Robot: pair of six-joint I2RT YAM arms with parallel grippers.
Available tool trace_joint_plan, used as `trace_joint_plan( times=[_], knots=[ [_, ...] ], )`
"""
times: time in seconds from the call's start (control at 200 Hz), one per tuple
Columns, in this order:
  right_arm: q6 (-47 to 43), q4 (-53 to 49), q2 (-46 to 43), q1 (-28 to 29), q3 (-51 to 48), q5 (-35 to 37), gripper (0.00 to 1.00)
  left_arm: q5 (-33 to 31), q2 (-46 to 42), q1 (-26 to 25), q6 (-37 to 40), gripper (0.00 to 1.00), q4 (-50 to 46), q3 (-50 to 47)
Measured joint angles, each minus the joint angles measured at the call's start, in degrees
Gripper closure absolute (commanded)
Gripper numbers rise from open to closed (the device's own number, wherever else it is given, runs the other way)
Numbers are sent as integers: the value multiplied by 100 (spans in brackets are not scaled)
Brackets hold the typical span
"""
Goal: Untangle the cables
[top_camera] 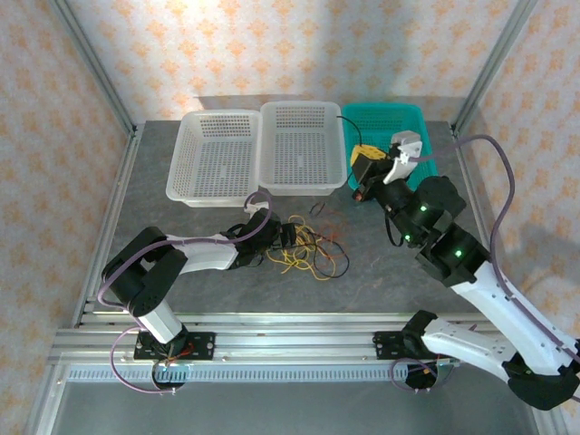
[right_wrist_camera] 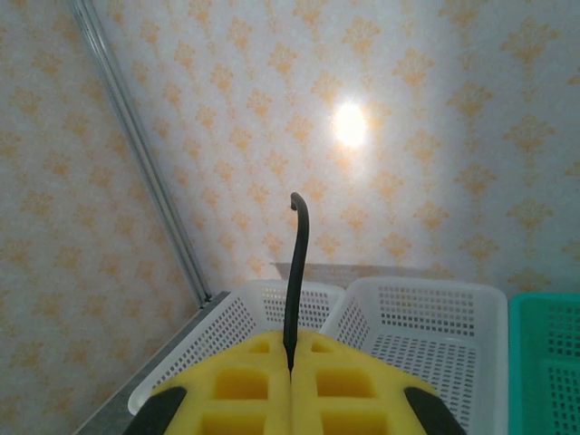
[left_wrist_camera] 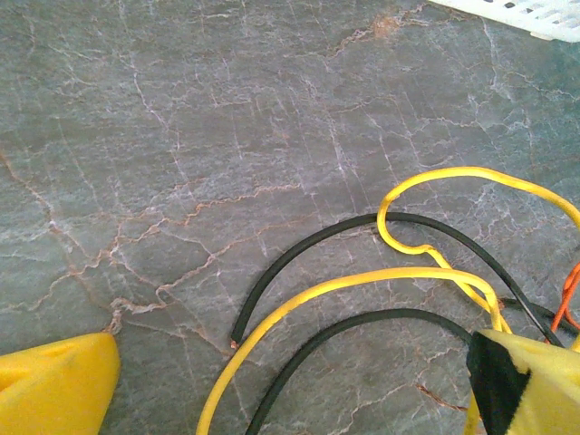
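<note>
Top external view: the cables [top_camera: 308, 246] are seen as a loose tangle of thin, glossy yellow, black and reddish loops. They lie on the table [top_camera: 181, 227] just in front of the middle white basket [top_camera: 299, 107]. That basket is moulded from perforated white plastic, rectangular with rounded corners. A second white basket [top_camera: 210, 118] of the same make is set against its left side, and a teal basket [top_camera: 381, 107] of similar mesh against its right side.

From the left wrist, a round yellow cable [left_wrist_camera: 362, 276] is shown curving in broad arcs and crossing two black wires [left_wrist_camera: 299, 254], one of which ends in a cut tip. An orange-red strand [left_wrist_camera: 569, 290] is caught at the picture's edge.

The left arm is laid low and stretched toward the tangle in front of the middle white basket. The left pincer [top_camera: 288, 237] is held wide open, its matte yellow pads [left_wrist_camera: 54, 385] spread to either side of the loops.

The right arm is raised and bent, to the right of the middle white basket, above the teal one. The right pincer [right_wrist_camera: 292, 353] is closed on a black cable [right_wrist_camera: 297, 272]. The cable is pinched between blocky yellow pads and stands up from them with a small hook at its tip.

The table is surfaced in grey stone-look material veined with pale and rusty cracks. Behind the middle white basket, a wall [top_camera: 299, 45] papered in cream with orange floral motifs is framed by aluminium posts [top_camera: 100, 63].
</note>
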Motion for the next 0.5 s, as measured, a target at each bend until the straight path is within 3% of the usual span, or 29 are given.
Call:
trace_joint_plan(
  times=[0.325,0.501],
  knots=[
    [-345,33,-245,0,243,680,100,-173,-120,-13,98,1,-192,79],
    [-382,-133,-59,0,605,1351,100,-450,-772,-173,267,1,-754,363]
  ],
)
